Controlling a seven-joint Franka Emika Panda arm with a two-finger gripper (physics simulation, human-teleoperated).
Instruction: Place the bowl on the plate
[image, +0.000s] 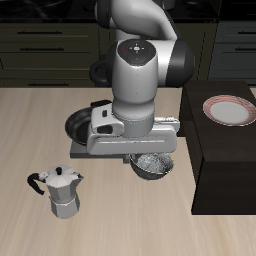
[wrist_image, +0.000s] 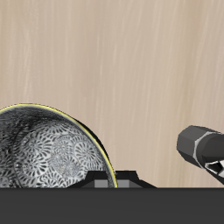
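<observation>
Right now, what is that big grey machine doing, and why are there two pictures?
It is a robot arm in a computer simulation. One picture looks at it from the front and above. The other comes from a camera on its wrist, looking down at the table. On the wooden table stand a silver moka pot, a black frying pan partly behind the arm, and a shiny bowl with a speckled inside. A white plate with a reddish rim sits on a dark raised block. The arm's gripper hangs right over the bowl. I cannot see its fingers well enough to tell if they hold the bowl.
</observation>
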